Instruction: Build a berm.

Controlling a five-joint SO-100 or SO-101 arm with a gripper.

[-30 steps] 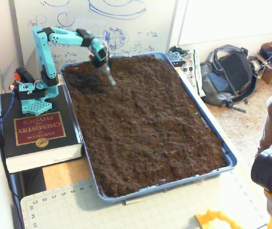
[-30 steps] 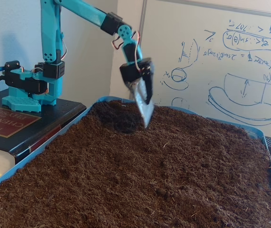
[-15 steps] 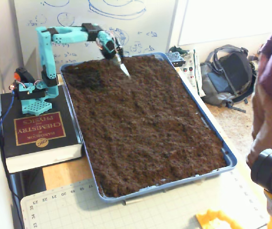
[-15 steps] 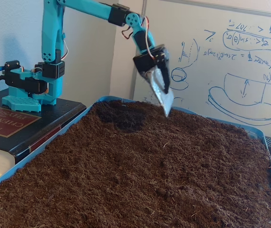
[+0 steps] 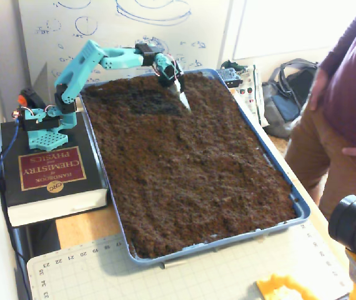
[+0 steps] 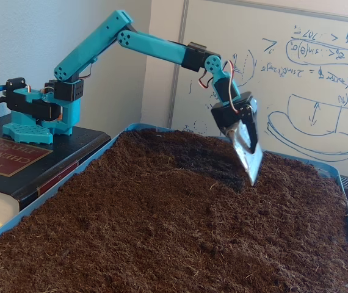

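Note:
A blue tray [image 5: 300, 209] is filled with dark brown, crumbly soil [image 5: 190, 162] that lies roughly flat. No berm shows in either fixed view. The arm's shadow darkens the soil at the tray's far end, also visible as a dark patch [image 6: 192, 155] from the low camera. The turquoise arm reaches out over that end. Its gripper [image 5: 183, 101] carries a thin silver blade pointing down, the tip just above or touching the soil [image 6: 162, 232]. The gripper [image 6: 253, 172] looks shut on the blade.
The arm's base [image 5: 40, 122] stands on a thick black book [image 5: 50, 172] left of the tray. A person [image 5: 346, 94] stands close at the right. A backpack [image 5: 290, 81] and electronics [image 5: 240, 78] lie beyond the tray's far right corner. A cutting mat [image 5: 184, 275] lies in front.
The arm has stretched out and swung the gripper from near the middle of the tray's far end toward the right, lowering it to the soil. The person stepped in on the right.

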